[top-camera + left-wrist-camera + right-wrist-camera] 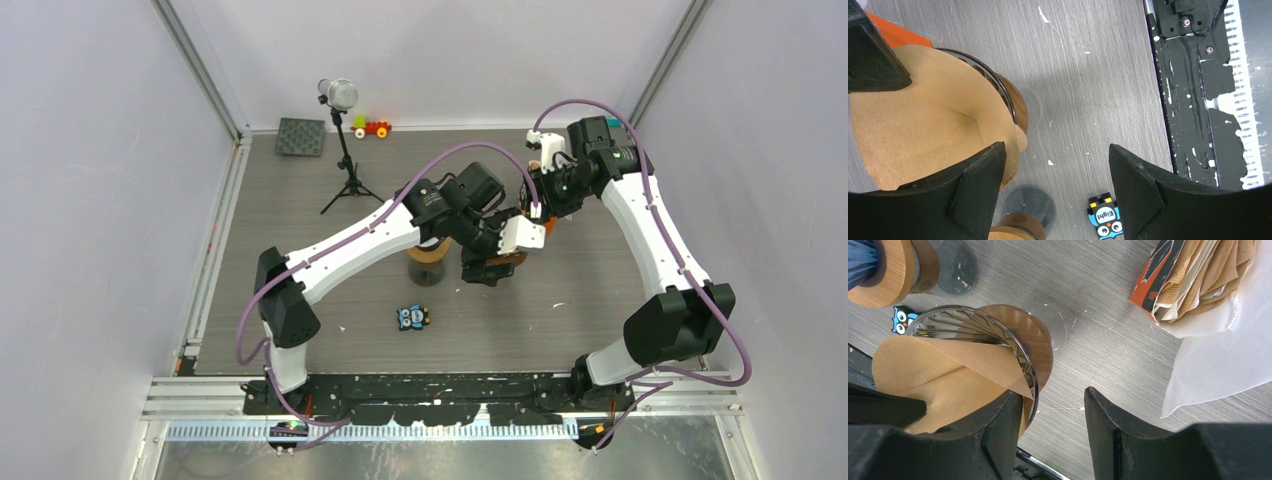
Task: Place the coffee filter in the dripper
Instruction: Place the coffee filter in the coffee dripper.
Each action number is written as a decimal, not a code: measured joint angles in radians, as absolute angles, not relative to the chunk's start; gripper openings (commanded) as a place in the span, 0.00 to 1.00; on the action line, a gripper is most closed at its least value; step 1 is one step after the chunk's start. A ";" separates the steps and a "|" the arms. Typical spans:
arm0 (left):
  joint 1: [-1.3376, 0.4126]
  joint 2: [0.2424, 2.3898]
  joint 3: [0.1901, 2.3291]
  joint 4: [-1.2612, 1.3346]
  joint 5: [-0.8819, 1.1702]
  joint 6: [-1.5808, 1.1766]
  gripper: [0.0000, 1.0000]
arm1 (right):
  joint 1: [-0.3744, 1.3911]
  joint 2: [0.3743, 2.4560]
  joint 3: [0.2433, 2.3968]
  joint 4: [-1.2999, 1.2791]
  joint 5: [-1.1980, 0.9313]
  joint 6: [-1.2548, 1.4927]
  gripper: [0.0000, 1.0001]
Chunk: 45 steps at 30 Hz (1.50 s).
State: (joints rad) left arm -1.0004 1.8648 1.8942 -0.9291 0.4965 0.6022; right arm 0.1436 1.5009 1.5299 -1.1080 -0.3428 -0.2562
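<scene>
Grey wood-grain worktop (1088, 90) carries the dripper (958, 325), with the coffee filter (923, 120) lodged in its cone but riding high over one rim (seating unfinished, I judge). Left gripper (1055, 147) and right gripper (1053, 392) both stand spread, pinching nothing. Next: nudge the paper down evenly.

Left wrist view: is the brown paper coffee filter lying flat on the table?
No, the brown paper coffee filter sits opened as a cone inside the wood-collared glass dripper.

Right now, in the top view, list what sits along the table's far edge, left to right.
Mat → microphone → toy
</scene>
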 measured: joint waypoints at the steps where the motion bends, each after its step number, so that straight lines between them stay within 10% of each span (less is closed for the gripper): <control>1: -1.000 1.865 1.894 -0.929 0.495 0.603 0.76 | 0.144 1.501 1.530 -1.108 -0.343 -0.257 0.53; 45: -0.999 1.868 1.876 -0.905 0.472 0.636 0.74 | 0.144 1.549 1.533 -1.124 -0.358 -0.287 0.53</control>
